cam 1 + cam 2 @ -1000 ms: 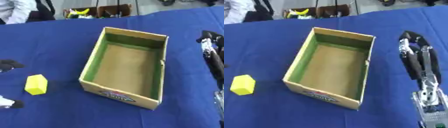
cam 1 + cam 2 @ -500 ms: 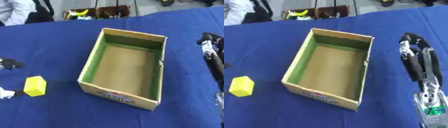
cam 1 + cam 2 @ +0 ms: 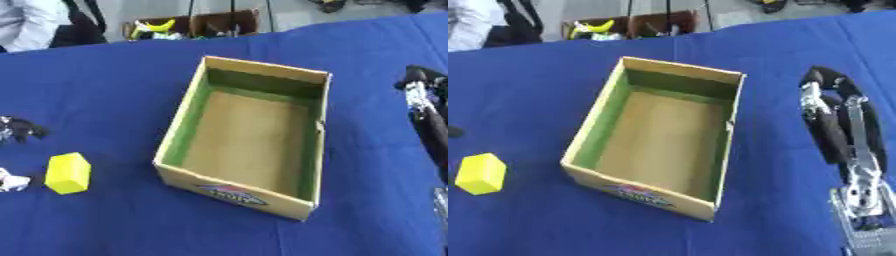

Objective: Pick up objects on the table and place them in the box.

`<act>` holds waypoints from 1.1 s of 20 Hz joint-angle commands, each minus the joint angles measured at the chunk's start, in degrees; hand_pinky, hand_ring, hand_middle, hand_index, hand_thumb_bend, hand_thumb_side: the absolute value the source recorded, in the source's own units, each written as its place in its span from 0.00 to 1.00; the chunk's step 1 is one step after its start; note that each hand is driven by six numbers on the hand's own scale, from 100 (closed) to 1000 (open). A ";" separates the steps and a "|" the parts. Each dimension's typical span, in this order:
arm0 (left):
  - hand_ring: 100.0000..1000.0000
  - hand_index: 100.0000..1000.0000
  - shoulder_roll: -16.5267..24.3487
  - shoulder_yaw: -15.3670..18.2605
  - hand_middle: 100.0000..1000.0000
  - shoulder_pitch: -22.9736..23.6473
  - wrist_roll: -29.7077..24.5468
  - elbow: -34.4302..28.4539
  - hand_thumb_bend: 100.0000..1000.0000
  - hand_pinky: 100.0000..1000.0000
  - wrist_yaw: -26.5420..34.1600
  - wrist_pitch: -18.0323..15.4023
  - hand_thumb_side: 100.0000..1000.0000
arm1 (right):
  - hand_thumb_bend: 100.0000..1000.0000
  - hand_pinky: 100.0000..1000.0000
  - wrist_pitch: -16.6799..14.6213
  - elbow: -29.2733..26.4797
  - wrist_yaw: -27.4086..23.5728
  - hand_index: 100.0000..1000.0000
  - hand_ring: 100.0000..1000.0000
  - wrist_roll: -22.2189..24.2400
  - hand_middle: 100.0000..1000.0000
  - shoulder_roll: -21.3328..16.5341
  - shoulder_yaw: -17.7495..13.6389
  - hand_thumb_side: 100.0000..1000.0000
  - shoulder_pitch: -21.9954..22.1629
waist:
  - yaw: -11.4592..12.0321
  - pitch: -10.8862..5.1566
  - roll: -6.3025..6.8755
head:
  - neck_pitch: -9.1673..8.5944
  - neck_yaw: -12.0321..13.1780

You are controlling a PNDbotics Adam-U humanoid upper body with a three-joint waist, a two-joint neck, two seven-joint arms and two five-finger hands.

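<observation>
An open cardboard box with green inner walls stands in the middle of the blue table, and nothing lies in it. A yellow block rests on the cloth to the box's left. My left hand shows only as tips at the left edge: a black part above the block and a pale part just left of it, spread apart and not touching it. My right hand is raised to the right of the box with its fingers curved and open, holding nothing.
The blue cloth covers the whole table. Beyond its far edge stands a brown crate with yellow things in it. A person in a light top is at the far left corner.
The pale lower part of my left hand has moved up, closer to the yellow block. The box, the block and my right hand have stayed in place.
</observation>
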 commanded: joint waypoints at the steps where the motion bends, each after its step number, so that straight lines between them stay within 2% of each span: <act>1: 0.80 1.00 1.94 -0.19 0.85 -1.52 -1.01 1.17 0.56 0.65 0.46 -0.44 0.62 | 0.00 0.87 -0.13 -0.37 -0.13 0.84 1.00 0.26 0.63 -1.04 0.12 0.84 -0.71 | -0.06 -1.02 0.01 | -0.86 0.29; 11: 0.80 1.00 1.33 -1.28 0.87 -3.19 -4.12 3.09 0.57 0.65 1.66 -1.37 0.60 | 0.00 0.87 -0.13 -0.29 -0.24 0.84 1.00 0.44 0.63 -1.21 0.23 0.84 -0.68 | -0.41 -0.78 0.19 | -1.13 0.59; 22: 0.80 1.00 -0.02 -3.75 0.85 -5.24 -4.29 6.60 0.59 0.65 -0.22 -2.12 0.62 | 0.00 0.87 -0.15 -0.29 -0.35 0.84 1.00 0.60 0.63 -1.26 0.27 0.84 -0.57 | -1.05 -0.50 0.52 | -1.52 1.33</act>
